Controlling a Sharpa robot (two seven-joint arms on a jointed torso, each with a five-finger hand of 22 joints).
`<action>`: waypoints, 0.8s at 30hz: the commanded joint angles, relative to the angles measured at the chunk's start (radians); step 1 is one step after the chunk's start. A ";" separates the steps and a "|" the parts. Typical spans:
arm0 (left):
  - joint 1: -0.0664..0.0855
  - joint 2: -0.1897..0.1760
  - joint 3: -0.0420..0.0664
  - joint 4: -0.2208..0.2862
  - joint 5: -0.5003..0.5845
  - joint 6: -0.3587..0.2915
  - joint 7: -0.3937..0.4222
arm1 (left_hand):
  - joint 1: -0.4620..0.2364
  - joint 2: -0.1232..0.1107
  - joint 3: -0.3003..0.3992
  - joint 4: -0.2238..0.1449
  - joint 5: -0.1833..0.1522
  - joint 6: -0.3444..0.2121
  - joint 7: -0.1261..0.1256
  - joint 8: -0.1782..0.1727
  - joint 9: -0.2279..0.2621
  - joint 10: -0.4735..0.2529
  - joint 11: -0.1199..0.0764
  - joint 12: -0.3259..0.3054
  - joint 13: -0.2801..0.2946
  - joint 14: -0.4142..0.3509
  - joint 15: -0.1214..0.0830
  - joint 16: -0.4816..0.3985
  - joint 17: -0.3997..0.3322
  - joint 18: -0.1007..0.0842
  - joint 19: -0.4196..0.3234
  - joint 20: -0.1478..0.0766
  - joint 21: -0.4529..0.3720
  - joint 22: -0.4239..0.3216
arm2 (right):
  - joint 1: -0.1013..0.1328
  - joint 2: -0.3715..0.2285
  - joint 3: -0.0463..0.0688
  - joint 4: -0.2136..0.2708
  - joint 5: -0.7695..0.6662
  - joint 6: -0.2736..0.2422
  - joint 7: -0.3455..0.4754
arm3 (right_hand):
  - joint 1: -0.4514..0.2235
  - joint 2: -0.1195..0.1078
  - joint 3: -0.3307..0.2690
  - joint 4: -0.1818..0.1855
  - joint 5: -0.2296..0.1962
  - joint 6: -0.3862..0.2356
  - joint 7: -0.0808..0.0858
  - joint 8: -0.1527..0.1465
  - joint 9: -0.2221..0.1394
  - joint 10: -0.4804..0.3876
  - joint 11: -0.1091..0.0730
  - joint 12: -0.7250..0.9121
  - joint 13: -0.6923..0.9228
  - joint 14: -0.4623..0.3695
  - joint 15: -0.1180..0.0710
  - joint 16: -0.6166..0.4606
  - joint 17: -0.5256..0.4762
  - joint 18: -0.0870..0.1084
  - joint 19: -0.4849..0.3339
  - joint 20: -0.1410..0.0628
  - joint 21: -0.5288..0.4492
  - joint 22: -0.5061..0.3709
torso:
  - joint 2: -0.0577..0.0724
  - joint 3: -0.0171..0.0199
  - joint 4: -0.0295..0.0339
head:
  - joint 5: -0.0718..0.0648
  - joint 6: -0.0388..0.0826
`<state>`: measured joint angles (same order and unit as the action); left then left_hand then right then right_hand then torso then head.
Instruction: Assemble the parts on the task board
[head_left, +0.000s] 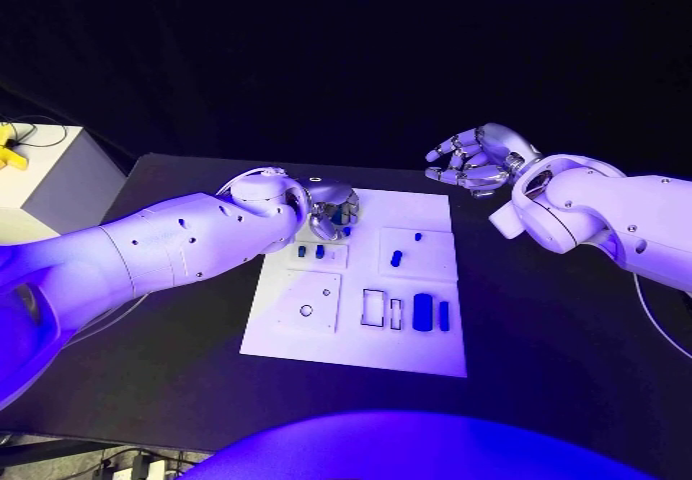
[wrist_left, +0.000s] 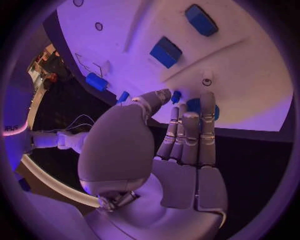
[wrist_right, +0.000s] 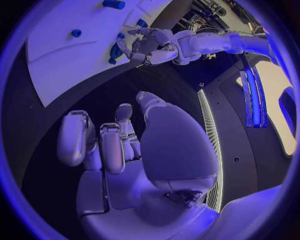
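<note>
The white task board (head_left: 289, 335) lies in the middle of the black table. My left hand (head_left: 325, 208) hangs over the board's far left corner, fingers partly curled and close together (wrist_left: 190, 131). A round blue part (wrist_left: 195, 105) sits right behind its fingertips, and the same part (head_left: 340, 214) shows among the fingers from above; whether it is gripped is unclear. Small blue parts (head_left: 395, 258) stand on the board, and a larger blue block (head_left: 423, 311) sits near the front beside outlined slots (head_left: 374, 307). My right hand (head_left: 476, 160) hovers off the board's far right corner, loosely curled and holding nothing (wrist_right: 106, 145).
A white box (head_left: 51, 180) with a yellow object (head_left: 12, 152) stands at the far left, off the table. Black tabletop (head_left: 555, 340) stretches to the right of the board. Two blue blocks (wrist_left: 166, 51) sit in the board ahead of the left hand.
</note>
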<state>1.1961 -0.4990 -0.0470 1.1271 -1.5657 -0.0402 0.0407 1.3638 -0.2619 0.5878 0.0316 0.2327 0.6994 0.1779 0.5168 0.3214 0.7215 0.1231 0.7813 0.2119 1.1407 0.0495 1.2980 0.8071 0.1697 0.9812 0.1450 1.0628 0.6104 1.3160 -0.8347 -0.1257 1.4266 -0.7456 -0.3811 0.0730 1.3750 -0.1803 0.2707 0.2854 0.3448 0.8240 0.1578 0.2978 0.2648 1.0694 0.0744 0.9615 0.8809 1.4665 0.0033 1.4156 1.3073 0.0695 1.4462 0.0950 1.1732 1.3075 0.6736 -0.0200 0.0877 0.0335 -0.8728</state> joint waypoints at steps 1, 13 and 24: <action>-0.004 0.005 0.000 -0.002 -0.013 0.018 0.006 | 0.000 0.010 0.008 -0.002 0.002 0.016 -0.003 -0.007 -0.008 0.013 -0.002 0.002 -0.004 0.009 0.001 0.009 0.004 0.016 0.005 -0.001 0.008 0.003 | -0.001 0.001 0.000 0.001 -0.004 0.003 0.014 | -0.006 -0.003 0.007 -0.002 0.004 -0.003 0.004 0.003 0.001 -0.005 -0.001 -0.003 -0.002 0.024 -0.008 -0.005 0.016 0.014 -0.010 0.000 -0.004 -0.001 | 0.000 -0.0001 0.0015 | -0.003 0.000; -0.014 0.013 -0.001 -0.021 -0.004 0.009 0.023 | 0.013 0.038 0.058 -0.022 -0.004 0.097 -0.017 -0.043 -0.036 0.081 -0.018 -0.033 -0.039 0.034 -0.015 0.037 0.017 0.013 0.012 -0.013 0.048 0.037 | 0.000 0.001 0.000 0.003 -0.004 0.006 0.012 | -0.007 -0.003 0.008 -0.001 0.005 -0.003 0.004 0.004 0.001 -0.003 -0.001 -0.004 -0.004 0.024 -0.008 -0.004 0.017 0.014 -0.009 0.000 -0.003 0.000 | 0.000 0.0000 0.0004 | -0.005 0.000; -0.017 0.012 -0.002 -0.021 0.001 0.010 0.036 | 0.008 0.063 0.065 -0.032 -0.006 0.165 -0.024 -0.065 -0.043 0.153 -0.031 -0.075 -0.065 0.069 -0.025 0.066 0.051 0.004 0.039 -0.016 0.092 0.097 | 0.000 0.000 0.000 0.005 -0.004 0.007 0.011 | -0.009 -0.003 0.009 0.000 0.005 -0.003 0.004 0.005 0.002 -0.001 -0.001 -0.004 -0.005 0.024 -0.009 -0.005 0.016 0.014 -0.009 0.000 -0.003 0.000 | -0.001 -0.0002 0.0015 | -0.006 0.000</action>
<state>1.1804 -0.4879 -0.0484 1.1041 -1.5682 -0.0376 0.0570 1.3750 -0.2070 0.6487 0.0041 0.2327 0.8601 0.1550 0.4545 0.2779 0.8702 0.0929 0.7094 0.1483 1.2043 0.0243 1.3609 0.8570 0.1698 1.0148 0.1281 1.1531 0.7044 1.3160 -0.8351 -0.1257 1.4299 -0.7456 -0.3809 0.0732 1.3751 -0.1802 0.2763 0.2854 0.3447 0.8224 0.1561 0.2978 0.2647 1.0696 0.0745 0.9616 0.8768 1.4665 0.0033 1.4156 1.3074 0.0694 1.4463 0.0950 1.1733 1.3072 0.6728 -0.0201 0.0889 0.0272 -0.8728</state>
